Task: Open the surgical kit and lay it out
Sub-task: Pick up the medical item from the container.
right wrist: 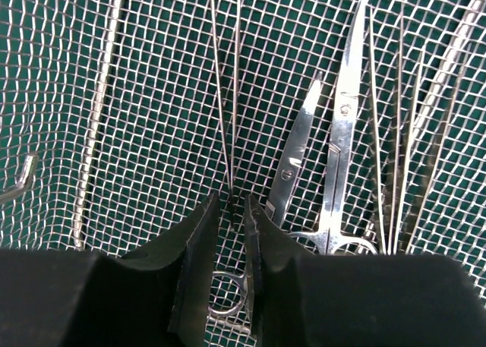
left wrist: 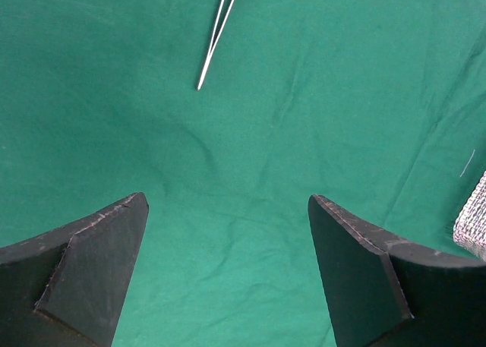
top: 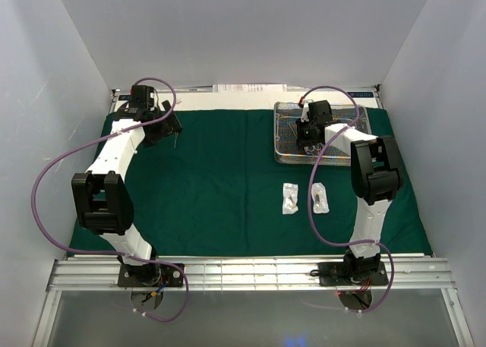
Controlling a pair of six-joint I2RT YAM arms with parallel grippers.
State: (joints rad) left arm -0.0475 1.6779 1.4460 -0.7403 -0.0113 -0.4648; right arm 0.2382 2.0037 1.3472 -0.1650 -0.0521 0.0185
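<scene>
The dark green cloth (top: 220,180) lies spread flat. At its back right stands the wire-mesh tray (top: 282,159), and my right gripper (top: 307,130) reaches down into it. The jaws of that gripper (right wrist: 232,199) stand a narrow gap apart, with the joined end of a thin forceps (right wrist: 228,96) running into the gap; contact cannot be made out. Scissors (right wrist: 345,111) and other slim tools lie beside it on the mesh. Two clear packets (top: 290,198) (top: 320,197) rest on the cloth. My left gripper (top: 173,127) (left wrist: 228,199) hangs open and empty at the back left, just short of another forceps (left wrist: 216,39).
White walls close in both sides and the back. A white sheet (top: 250,89) lies behind the cloth. A metal rail (top: 250,271) with both arm bases runs along the front edge. A corner of the tray (left wrist: 472,218) shows at the right of the left wrist view.
</scene>
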